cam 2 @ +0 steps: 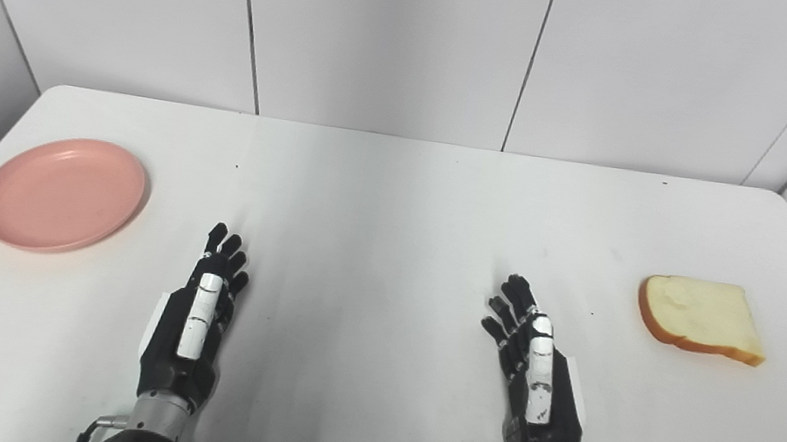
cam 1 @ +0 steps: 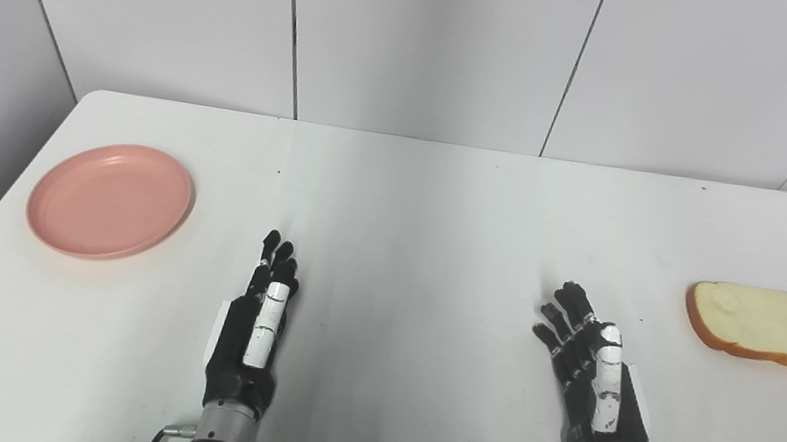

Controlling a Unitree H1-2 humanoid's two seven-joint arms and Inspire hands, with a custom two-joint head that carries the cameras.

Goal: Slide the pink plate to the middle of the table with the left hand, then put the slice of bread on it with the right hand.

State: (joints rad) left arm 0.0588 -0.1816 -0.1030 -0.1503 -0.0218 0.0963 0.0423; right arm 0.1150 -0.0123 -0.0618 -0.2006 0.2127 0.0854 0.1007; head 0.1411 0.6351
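A round pink plate (cam 1: 110, 200) lies flat at the far left of the white table (cam 1: 412, 193), with nothing on it. A slice of bread (cam 1: 751, 324) with a brown crust lies at the far right. My left hand (cam 1: 257, 323) hovers near the front of the table, right of the plate and well apart from it, fingers stretched forward, holding nothing. My right hand (cam 1: 593, 377) is at the front right, left of the bread with a clear gap, fingers spread and empty.
Grey panel walls (cam 1: 424, 42) stand behind the table and along both sides. The table's left edge runs close to the plate, the right edge close to the bread.
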